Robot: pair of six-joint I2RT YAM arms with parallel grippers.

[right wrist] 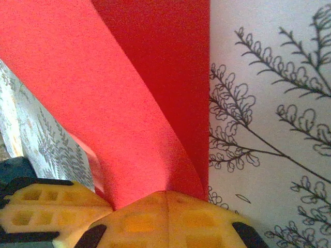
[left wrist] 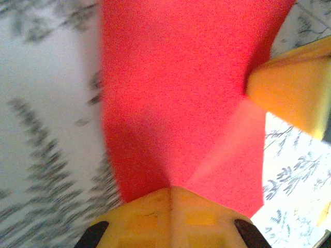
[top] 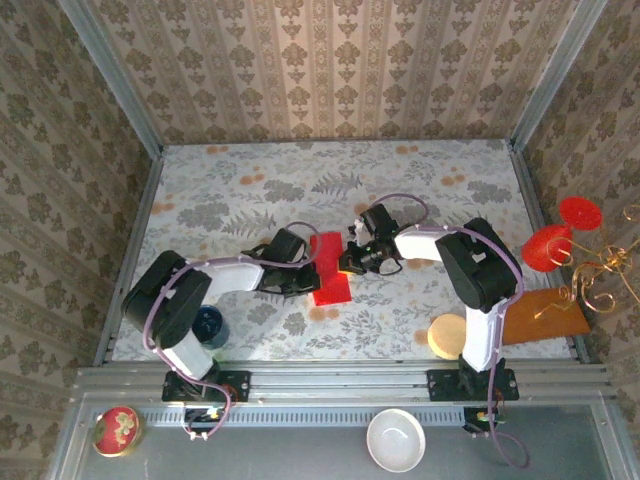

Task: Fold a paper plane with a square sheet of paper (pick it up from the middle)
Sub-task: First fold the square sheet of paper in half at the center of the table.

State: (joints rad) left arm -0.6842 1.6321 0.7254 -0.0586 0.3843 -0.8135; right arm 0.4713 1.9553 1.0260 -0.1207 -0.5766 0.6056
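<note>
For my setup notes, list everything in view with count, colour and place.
square sheet of paper: one, bright red, table centre, between both claws
glasses: one pair, red, right of the table
wire ornament: one, gold, far right
board: one, brown, near right corner
disc: one, tan, near edge, right
cup: one, dark blue, near left corner
bowl: one, white, front ledge
tin: one, red floral, front ledge, left
table: one, grey leaf print
left claw: one, yellow, shut on the sheet
right claw: one, yellow, shut on the sheet
</note>
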